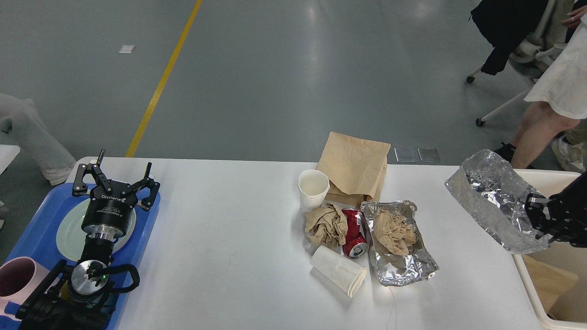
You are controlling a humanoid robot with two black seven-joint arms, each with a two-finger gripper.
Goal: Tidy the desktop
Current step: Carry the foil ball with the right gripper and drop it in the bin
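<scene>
The white desktop (pixel 229 238) holds litter near its middle: a brown paper bag (pixel 355 167), an upright white paper cup (pixel 313 188), a crumpled brown napkin (pixel 326 225), a crushed red can (pixel 354 231), a paper cup (pixel 339 277) on its side and a foil tray (pixel 398 250) with crumpled paper in it. My right gripper (pixel 534 215) is shut on a crumpled foil container (pixel 497 199), held in the air over the desktop's right edge beside the cream bin (pixel 527 279). My left gripper (pixel 114 176) is open and empty over the blue tray (pixel 39 236).
The blue tray holds a pale green plate (pixel 69 233) and a pink mug (pixel 18 277). The cream bin has brown paper inside. A person (pixel 555 101) stands close beyond the desktop's right far corner, next to an office chair (pixel 518 55).
</scene>
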